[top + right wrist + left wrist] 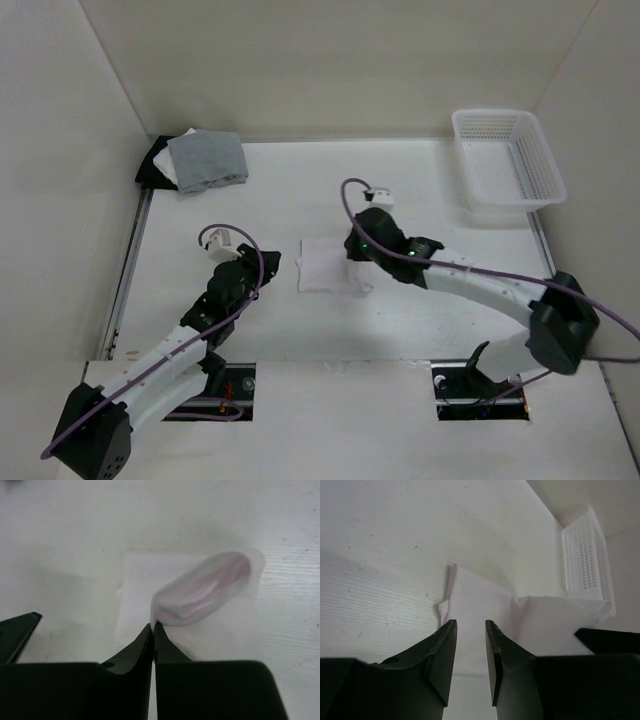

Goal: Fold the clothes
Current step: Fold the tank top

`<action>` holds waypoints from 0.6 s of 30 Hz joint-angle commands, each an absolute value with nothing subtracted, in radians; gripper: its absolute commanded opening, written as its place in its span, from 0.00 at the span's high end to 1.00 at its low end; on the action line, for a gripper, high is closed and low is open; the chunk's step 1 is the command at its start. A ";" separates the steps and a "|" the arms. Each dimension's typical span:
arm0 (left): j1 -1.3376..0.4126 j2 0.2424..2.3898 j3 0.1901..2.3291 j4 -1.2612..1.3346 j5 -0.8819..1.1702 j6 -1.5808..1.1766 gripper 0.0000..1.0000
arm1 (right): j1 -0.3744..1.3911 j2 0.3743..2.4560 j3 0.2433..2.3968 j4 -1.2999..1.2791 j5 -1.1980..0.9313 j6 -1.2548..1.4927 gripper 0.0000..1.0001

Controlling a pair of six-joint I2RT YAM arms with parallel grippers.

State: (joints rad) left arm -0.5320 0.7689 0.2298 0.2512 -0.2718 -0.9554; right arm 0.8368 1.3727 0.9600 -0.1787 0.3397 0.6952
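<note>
The clothes (322,265) are one white garment, folded small, lying mid-table. My right gripper (360,262) is over its right edge. In the right wrist view this gripper (153,625) is shut on an edge of the clothes (205,587), and the pinched layer bulges up in a raised loop. My left gripper (268,262) hovers just left of the garment. Seen from the left wrist, it (470,624) is open with nothing between the fingers, and the clothes (475,602) lie just beyond the tips.
A white plastic basket (507,160) stands at the back right, also in the left wrist view (585,560). A grey folded cloth (207,158) lies on a black folded cloth (157,165) at the back left. White walls enclose the table.
</note>
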 commanded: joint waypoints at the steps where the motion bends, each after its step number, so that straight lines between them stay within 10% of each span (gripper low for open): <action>1: -0.519 0.720 0.249 0.305 -0.253 -0.962 0.72 | 0.926 1.541 1.113 -0.320 0.437 0.646 0.94; 6: -0.456 0.641 0.224 0.275 -0.216 -0.968 0.72 | 1.025 1.807 1.372 -0.396 0.443 0.663 0.89; 11: -0.383 0.600 0.219 0.241 -0.166 -0.973 0.71 | 1.055 1.821 1.427 -0.374 0.453 0.690 0.48; 15: -0.387 0.661 0.235 0.273 -0.149 -0.974 0.71 | 1.039 1.645 1.248 -0.226 0.431 0.692 0.51; 18: -0.458 0.767 0.259 0.360 -0.156 -0.971 0.71 | 0.963 1.568 1.111 -0.106 0.359 0.692 0.74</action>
